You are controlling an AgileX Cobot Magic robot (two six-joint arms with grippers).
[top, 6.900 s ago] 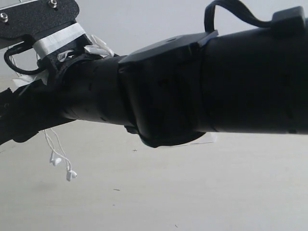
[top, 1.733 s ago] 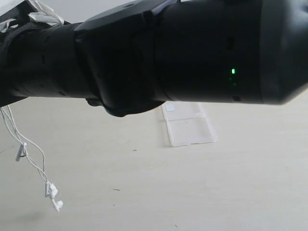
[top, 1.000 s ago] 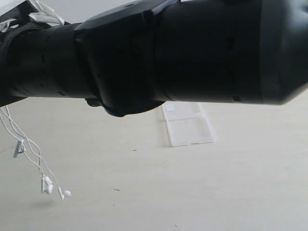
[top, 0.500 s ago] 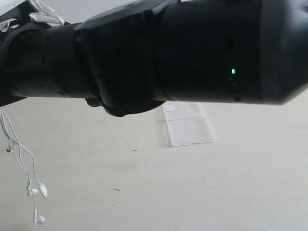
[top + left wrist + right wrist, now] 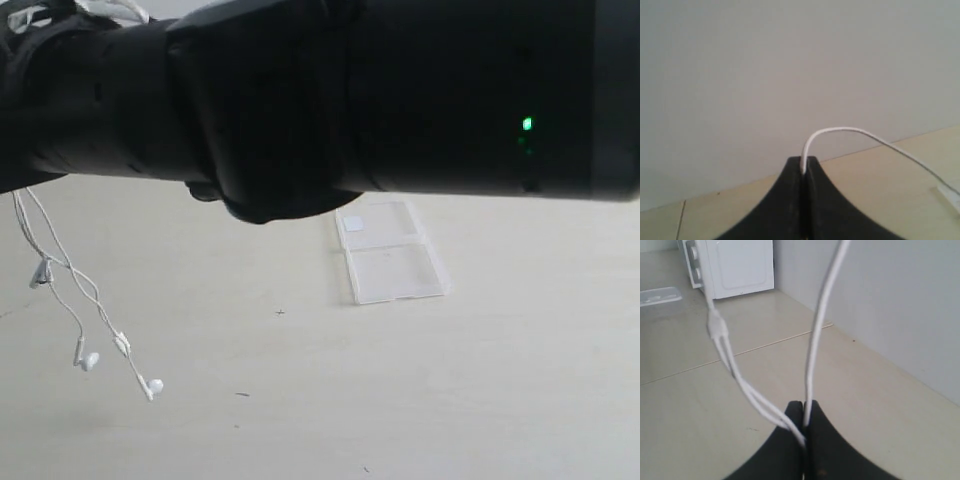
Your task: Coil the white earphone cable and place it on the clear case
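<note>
The white earphone cable hangs at the far left of the exterior view, its two earbuds dangling above the table. The clear case lies flat and open on the table at centre, its small white sticker on the far panel. A big black arm fills the top of that view and hides both grippers there. In the left wrist view my left gripper is shut on the earphone cable, which arches out of the fingertips. My right gripper is shut on the earphone cable too, with the split strands draped beside it.
The pale table spreads below the arm in the exterior view. A white cabinet stands against the grey wall on the table in the right wrist view.
The dangling earbuds have swung up and to the right since half a second ago. The black arm has shifted slightly, so more of the case's far panel shows.
</note>
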